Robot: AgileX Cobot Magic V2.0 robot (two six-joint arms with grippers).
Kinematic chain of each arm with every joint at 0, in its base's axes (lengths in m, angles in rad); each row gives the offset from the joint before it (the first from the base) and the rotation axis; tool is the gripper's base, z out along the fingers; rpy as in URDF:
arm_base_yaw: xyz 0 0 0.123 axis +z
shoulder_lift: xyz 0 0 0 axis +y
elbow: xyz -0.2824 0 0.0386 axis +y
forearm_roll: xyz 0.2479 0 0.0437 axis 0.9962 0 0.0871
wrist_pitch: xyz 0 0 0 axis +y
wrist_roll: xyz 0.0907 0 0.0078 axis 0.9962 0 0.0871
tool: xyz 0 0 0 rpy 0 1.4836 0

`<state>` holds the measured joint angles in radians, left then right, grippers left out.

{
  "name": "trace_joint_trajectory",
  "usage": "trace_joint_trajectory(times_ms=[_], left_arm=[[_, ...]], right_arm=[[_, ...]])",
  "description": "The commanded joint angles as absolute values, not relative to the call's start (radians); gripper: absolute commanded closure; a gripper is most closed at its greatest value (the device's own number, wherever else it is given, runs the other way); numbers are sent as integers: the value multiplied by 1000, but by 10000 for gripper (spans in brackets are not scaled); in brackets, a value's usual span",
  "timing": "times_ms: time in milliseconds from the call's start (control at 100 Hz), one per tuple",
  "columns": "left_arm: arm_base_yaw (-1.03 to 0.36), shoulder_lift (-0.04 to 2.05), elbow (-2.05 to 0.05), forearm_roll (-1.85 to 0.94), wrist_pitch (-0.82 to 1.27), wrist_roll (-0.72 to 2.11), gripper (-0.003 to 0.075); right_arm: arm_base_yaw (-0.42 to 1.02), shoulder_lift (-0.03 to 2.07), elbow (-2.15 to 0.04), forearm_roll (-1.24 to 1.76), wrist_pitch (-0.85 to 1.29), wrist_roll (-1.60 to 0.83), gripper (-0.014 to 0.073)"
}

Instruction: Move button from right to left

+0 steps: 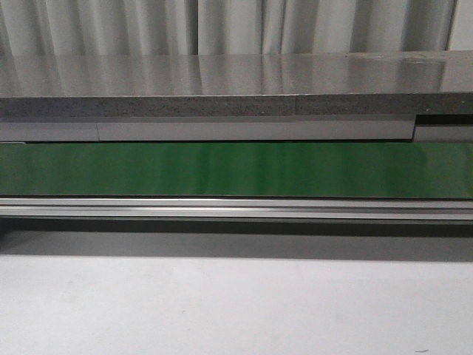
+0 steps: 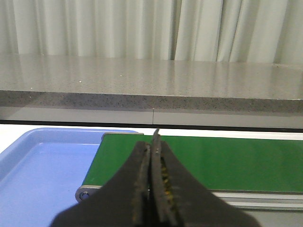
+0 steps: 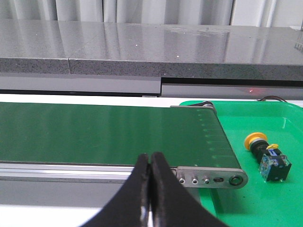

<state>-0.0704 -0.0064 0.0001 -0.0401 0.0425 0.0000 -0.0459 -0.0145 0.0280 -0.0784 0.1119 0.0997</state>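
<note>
The button (image 3: 265, 153), with a yellow-orange cap on a black body, lies on its side in the green tray (image 3: 279, 198) in the right wrist view, beyond the belt's end. My right gripper (image 3: 150, 158) is shut and empty, short of the conveyor's near rail and well apart from the button. My left gripper (image 2: 152, 142) is shut and empty, short of the conveyor's near rail by the blue tray (image 2: 42, 175). Neither gripper nor the button shows in the front view.
The green conveyor belt (image 1: 236, 168) runs across the front view with a metal rail (image 1: 236, 208) in front and a grey stone ledge (image 1: 236, 85) behind. The belt's end roller bracket (image 3: 213, 178) sits between my right gripper and the green tray.
</note>
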Motion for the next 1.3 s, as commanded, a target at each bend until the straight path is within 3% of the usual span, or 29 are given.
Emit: trace_joint_trajectory(times_ms=[0, 870, 1290], left_arm=[[-78, -37, 45, -42, -43, 0, 740], [-78, -37, 45, -42, -43, 0, 740], [-78, -37, 45, -42, -43, 0, 740]], right_arm=[[-47, -29, 13, -76, 37, 95, 651], [-53, -29, -12, -58, -36, 99, 651], [-185, 194, -402, -123, 377, 99, 651]])
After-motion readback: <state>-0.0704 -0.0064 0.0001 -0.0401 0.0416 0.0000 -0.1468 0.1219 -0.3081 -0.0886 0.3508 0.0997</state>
